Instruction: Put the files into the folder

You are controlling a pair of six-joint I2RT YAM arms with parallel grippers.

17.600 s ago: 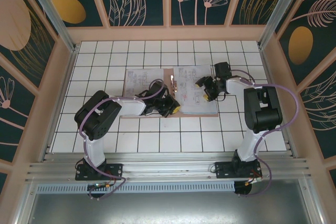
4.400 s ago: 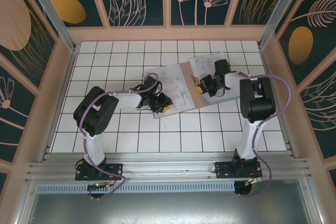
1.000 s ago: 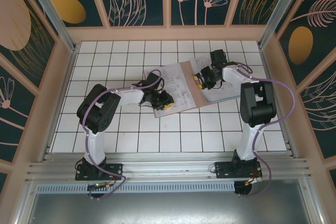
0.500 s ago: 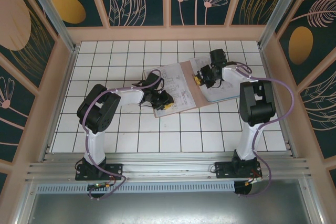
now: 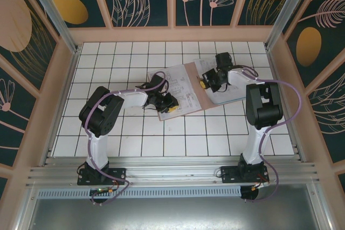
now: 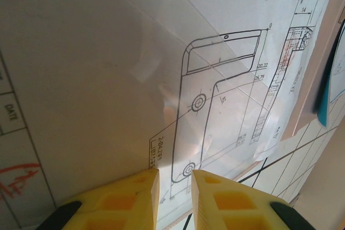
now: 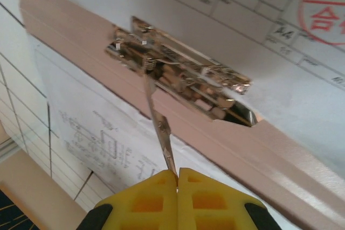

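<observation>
The pinkish-brown folder (image 5: pixel 194 85) lies open and askew on the tiled table, its spine toward the middle. One white printed sheet of the files (image 5: pixel 180 89) lies on its left half, another (image 5: pixel 207 67) on its right half over a teal sheet (image 5: pixel 233 97). My right gripper (image 5: pixel 203 83) is at the spine, shut (image 7: pixel 177 173) on the thin lever (image 7: pixel 161 127) of the metal clip (image 7: pixel 186 82). My left gripper (image 5: pixel 171 109) rests at the left sheet's near edge, its yellow jaws a narrow gap apart (image 6: pixel 175 175) over the drawing (image 6: pixel 215 95), nothing seen between them.
White tiles (image 5: pixel 161 138) stretch toward the arm bases. Wooden walls (image 5: pixel 172 33) with patterned panels close the table on three sides. In the left wrist view a teal sheet's corner (image 6: pixel 325 112) and the folder's card edge (image 6: pixel 317 74) show at the right.
My right gripper has shut on the clip's lever over the last second and shifted slightly. The left arm and the sheets have stayed still.
</observation>
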